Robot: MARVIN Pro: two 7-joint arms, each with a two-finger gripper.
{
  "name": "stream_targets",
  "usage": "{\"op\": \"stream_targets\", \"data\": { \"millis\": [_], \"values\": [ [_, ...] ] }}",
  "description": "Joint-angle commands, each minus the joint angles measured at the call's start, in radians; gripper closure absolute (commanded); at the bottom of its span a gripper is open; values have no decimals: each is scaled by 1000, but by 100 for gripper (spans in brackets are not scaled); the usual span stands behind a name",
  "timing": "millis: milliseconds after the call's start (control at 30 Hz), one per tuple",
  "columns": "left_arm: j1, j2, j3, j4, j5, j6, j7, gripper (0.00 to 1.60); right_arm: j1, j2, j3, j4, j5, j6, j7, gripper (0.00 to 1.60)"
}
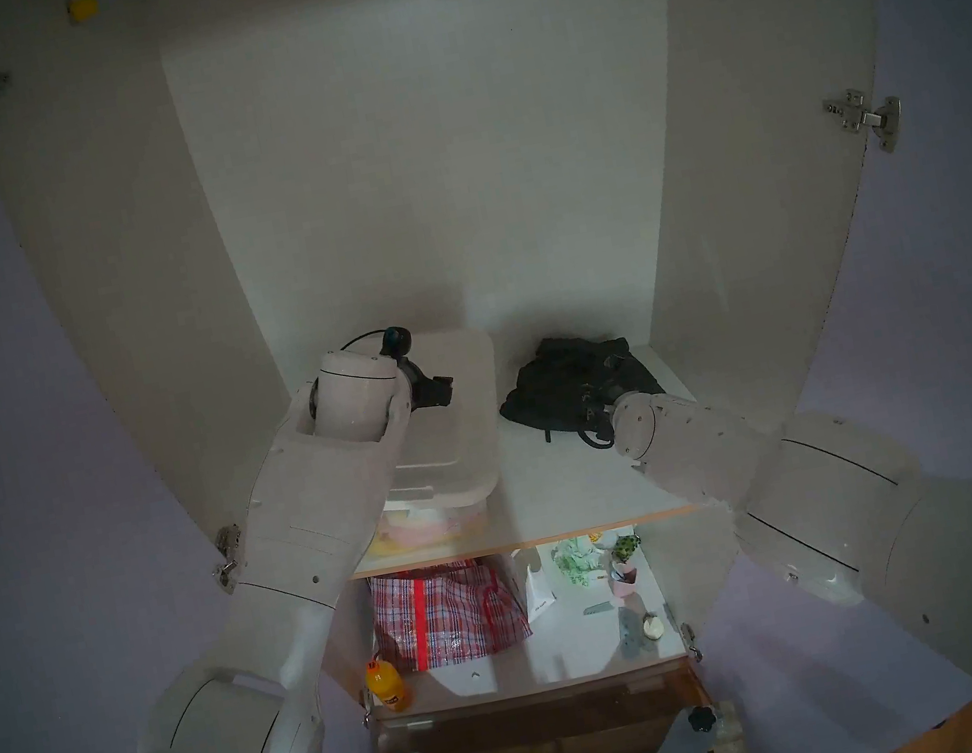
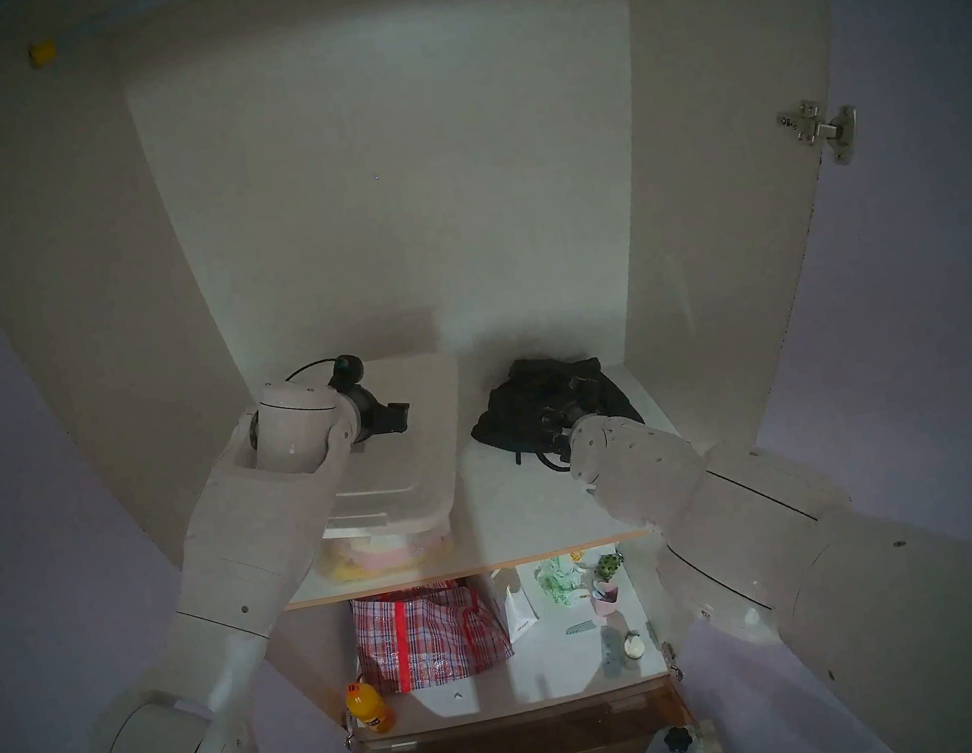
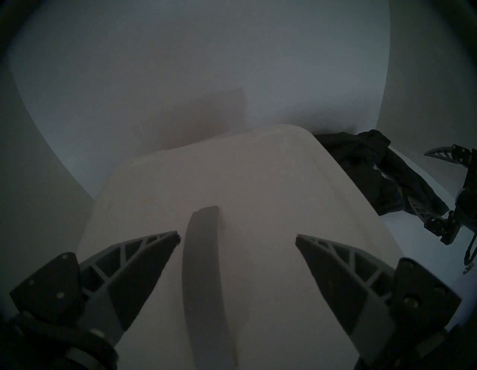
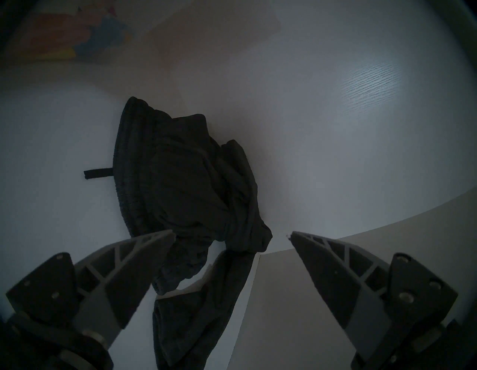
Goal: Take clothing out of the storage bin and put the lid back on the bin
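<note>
Clothing [image 1: 574, 379], a bulky black garment, is lying crumpled on the shelf [image 1: 562, 495] of an open cupboard, already outside the storage bin [image 1: 431, 521] and just to its right.

Nearest the robot, on the lower shelf, a checked bag [image 1: 448, 618] and an orange bottle [image 1: 388, 684] are sitting well apart from the work. Above them, at the shelf's front left, the bin is showing pale cloths through its clear wall. The lid [image 1: 463, 409] is resting across its top; whether it is snapped down I cannot tell.

The left hand [image 3: 237, 237] is hovering over the lid with its fingers spread wide and empty, the grey strip handle [image 3: 202, 258] running between them. The right hand [image 4: 232, 236] is also spread wide and gripping nothing, poised just over the near edge of the garment, which is trailing between its fingers.

Judging by looks, the lid is light, stiff and smooth, so a pinch on the flat face would likely slip; the handle or the raised rim offers the better hold. The garment is soft and floppy, best bunched at a thick fold.
</note>
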Motion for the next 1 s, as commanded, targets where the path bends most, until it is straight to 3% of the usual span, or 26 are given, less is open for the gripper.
{"op": "stream_targets", "data": {
  "millis": [0,133,167,533,967],
  "values": [
    [-12,-13,1,-53,19,8,37,0,28,-1,3,-13,2,1,-13,0],
    [-10,-18,5,-56,33,27,67,0,28,-1,4,-13,1,1,-13,0],
    [-8,-21,5,-57,51,36,105,0,27,-1,4,-13,0,1,-13,0],
    [-5,-30,7,-58,65,45,144,0,27,-1,6,-13,-1,1,-13,0],
    [5,-61,12,-65,98,74,262,0,27,-2,12,-13,-4,2,-13,0]
  ]
}}
